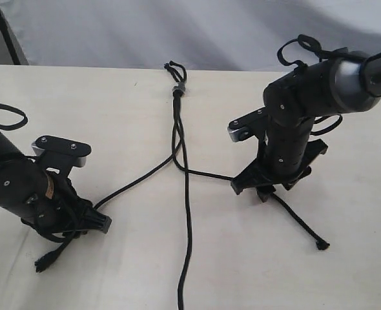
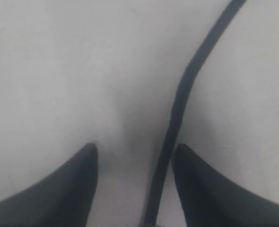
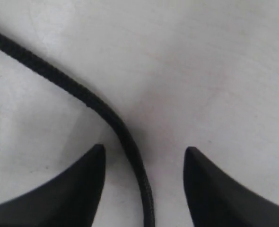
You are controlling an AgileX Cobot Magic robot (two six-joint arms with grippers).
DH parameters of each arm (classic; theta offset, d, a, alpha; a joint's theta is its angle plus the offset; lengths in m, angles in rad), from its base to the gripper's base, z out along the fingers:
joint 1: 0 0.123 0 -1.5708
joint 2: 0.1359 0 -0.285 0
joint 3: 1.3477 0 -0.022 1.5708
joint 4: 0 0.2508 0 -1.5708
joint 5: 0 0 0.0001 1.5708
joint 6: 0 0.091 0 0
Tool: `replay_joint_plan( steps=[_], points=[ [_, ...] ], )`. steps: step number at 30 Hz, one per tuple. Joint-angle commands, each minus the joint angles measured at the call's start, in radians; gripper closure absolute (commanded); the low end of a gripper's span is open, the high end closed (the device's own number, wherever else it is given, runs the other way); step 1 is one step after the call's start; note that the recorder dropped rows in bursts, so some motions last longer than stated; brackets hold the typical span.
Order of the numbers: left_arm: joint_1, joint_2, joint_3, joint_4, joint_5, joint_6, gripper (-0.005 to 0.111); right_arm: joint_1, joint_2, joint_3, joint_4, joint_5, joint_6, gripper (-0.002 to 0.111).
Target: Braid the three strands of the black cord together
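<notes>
The cord [image 1: 176, 90] is lying limp on the table [image 1: 100, 103], its strands [image 1: 186, 213] fanning out. The left gripper [image 2: 135, 147] and right gripper [image 3: 144, 148] are gaping, each straddling one strand. Light and floppy, it is likely needing mid-length pinches.

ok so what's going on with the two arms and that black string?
Two robot arms are braiding a thin black woven cord of three strands, joined at a small knot near the far edge of the cream table. The left claw straddles the left strand and the right claw straddles the right strand. Both are open and grip nothing. The middle strand lies loose. No clear braid yet.
</notes>
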Motion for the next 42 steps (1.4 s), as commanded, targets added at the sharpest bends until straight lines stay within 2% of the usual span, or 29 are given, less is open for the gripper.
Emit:
replay_joint_plan(
  steps=[1,3,6,11,14,17,24,29,33,42],
  points=[
    [0.002,0.012,0.006,0.003,0.001,0.003,0.058,0.0,-0.042,-0.02,-0.051,0.017,-0.007,0.049],
    [0.002,0.012,0.003,0.004,0.004,0.022,0.058,-0.003,-0.099,-0.027,-0.077,0.019,-0.004,0.05],
    [0.002,-0.008,-0.036,0.007,0.077,0.027,0.058,-0.005,-0.206,-0.029,-0.135,-0.017,0.043,0.05],
    [-0.007,-0.121,-0.138,-0.038,0.179,0.039,0.058,-0.005,-0.373,-0.029,-0.236,-0.076,0.183,0.05],
    [-0.05,-0.189,-0.209,-0.136,0.187,0.122,0.058,-0.005,-0.435,-0.013,-0.247,-0.081,0.193,0.05],
    [-0.129,-0.204,-0.271,-0.215,0.184,0.234,0.058,-0.005,-0.464,0.03,-0.255,-0.082,0.193,0.05],
    [-0.335,-0.052,-0.34,-0.218,0.183,0.243,0.058,-0.005,-0.474,0.051,-0.451,-0.106,0.325,0.05],
    [-0.423,0.083,-0.34,-0.218,0.139,0.22,0.058,-0.005,-0.474,0.053,-0.464,-0.106,0.363,0.05],
    [-0.453,0.147,-0.341,-0.217,0.112,0.22,0.058,-0.005,-0.474,0.053,-0.464,-0.11,0.371,0.05],
    [-0.454,0.24,-0.341,-0.202,0.084,0.22,0.058,-0.005,-0.474,0.053,-0.451,-0.114,0.37,0.05]
  ],
)
